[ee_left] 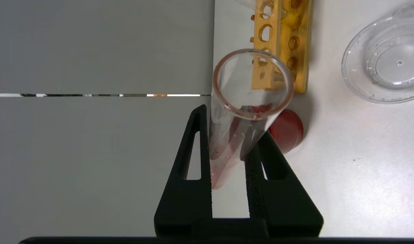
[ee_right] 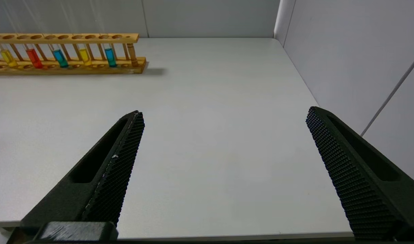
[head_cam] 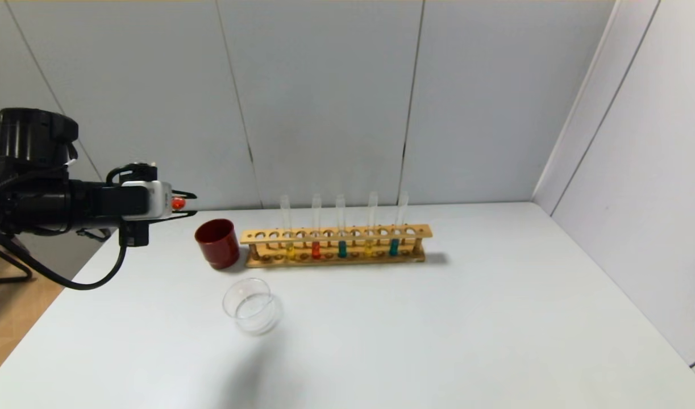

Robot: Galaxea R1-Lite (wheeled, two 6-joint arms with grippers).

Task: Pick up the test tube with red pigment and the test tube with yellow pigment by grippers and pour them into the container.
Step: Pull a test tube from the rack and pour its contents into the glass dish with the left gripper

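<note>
Glass, thin and slick, is calling for care: the left gripper [ee_left: 229, 176] is pinching a red-streaked tube [ee_left: 240, 112] low on its body, up left of the rack [head_cam: 336, 244], while the right gripper [ee_right: 223, 142] is gaping wide, away from the dish [head_cam: 252, 305].

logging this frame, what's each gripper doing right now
Left gripper: shut on a test tube with red pigment, held over the table's left side.
Right gripper: open, empty.
</note>
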